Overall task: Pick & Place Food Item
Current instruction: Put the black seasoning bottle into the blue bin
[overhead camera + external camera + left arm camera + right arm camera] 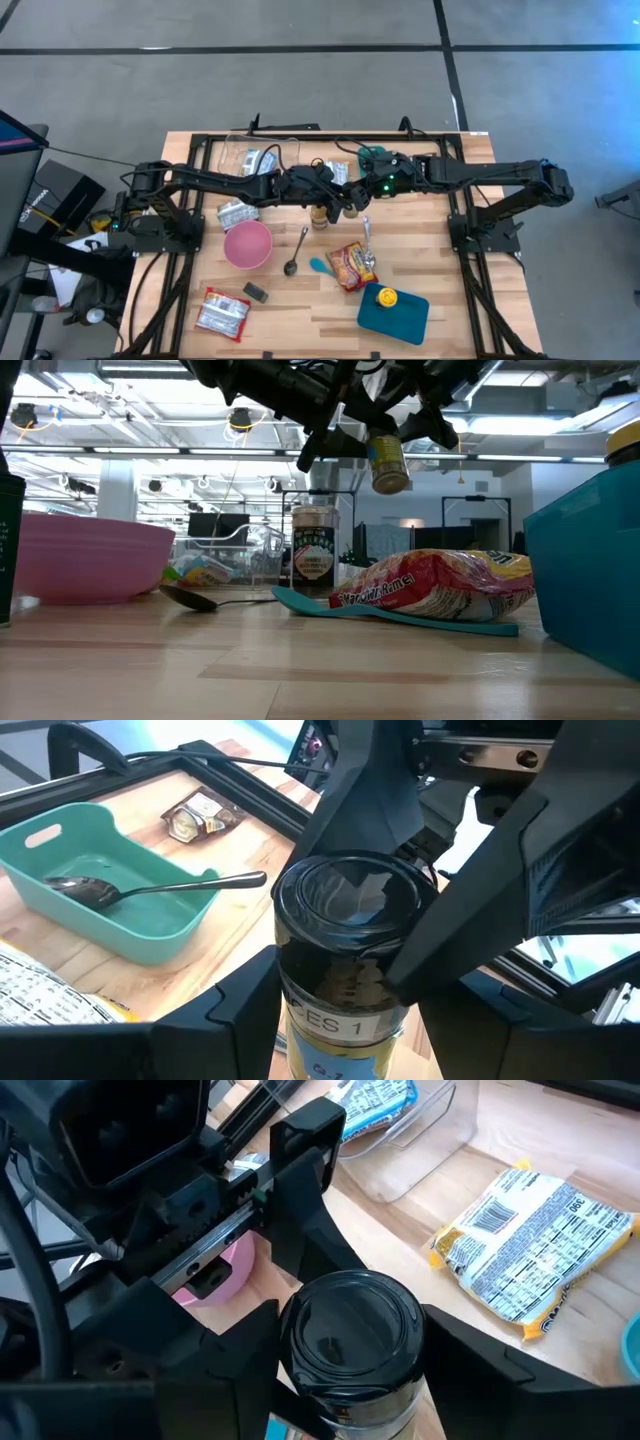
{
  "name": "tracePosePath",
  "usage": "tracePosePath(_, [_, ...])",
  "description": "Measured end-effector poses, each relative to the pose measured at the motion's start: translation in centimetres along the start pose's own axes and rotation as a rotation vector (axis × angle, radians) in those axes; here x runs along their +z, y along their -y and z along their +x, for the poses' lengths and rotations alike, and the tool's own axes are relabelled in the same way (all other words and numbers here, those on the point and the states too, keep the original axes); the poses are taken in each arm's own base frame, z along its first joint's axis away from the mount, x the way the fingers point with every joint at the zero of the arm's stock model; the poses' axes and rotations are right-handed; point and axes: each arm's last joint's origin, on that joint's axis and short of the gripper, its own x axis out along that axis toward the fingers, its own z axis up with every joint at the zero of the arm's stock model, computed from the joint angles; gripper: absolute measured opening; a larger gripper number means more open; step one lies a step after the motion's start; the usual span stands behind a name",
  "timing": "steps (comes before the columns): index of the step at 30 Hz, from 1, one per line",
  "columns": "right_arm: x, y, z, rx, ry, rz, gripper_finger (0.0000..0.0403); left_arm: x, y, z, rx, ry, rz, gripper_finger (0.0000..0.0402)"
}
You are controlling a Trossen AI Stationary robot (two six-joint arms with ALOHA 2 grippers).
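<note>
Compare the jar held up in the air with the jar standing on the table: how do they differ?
The lifted jar hangs tilted above the table, while the standing jar rests upright on it. The lifted jar has a yellow label; the standing jar has a black one. The left pincer and the right pincer both bracket the lifted jar; nothing touches the standing jar. Both are small jars; only the lifted one has a dark lid.

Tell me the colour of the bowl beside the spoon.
Pink bowl; clearest in the high view.
</note>
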Motion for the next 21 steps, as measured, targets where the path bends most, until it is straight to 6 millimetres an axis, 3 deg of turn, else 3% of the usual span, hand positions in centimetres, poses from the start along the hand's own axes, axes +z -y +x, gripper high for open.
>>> tracePosePath(10, [0.0, 0.01, 0.0, -0.001, 0.0, 0.011, 0.0201, -0.02, 0.01, 0.0, 0.0, -0.001, 0.0, 0.0202])
tracePosePath(21, [-0.11, 0.13, -0.12, -0.011, -0.012, 0.009, 0.0199, 0.25, -0.49, 0.08, -0.111, -0.064, -0.008, 0.0281])
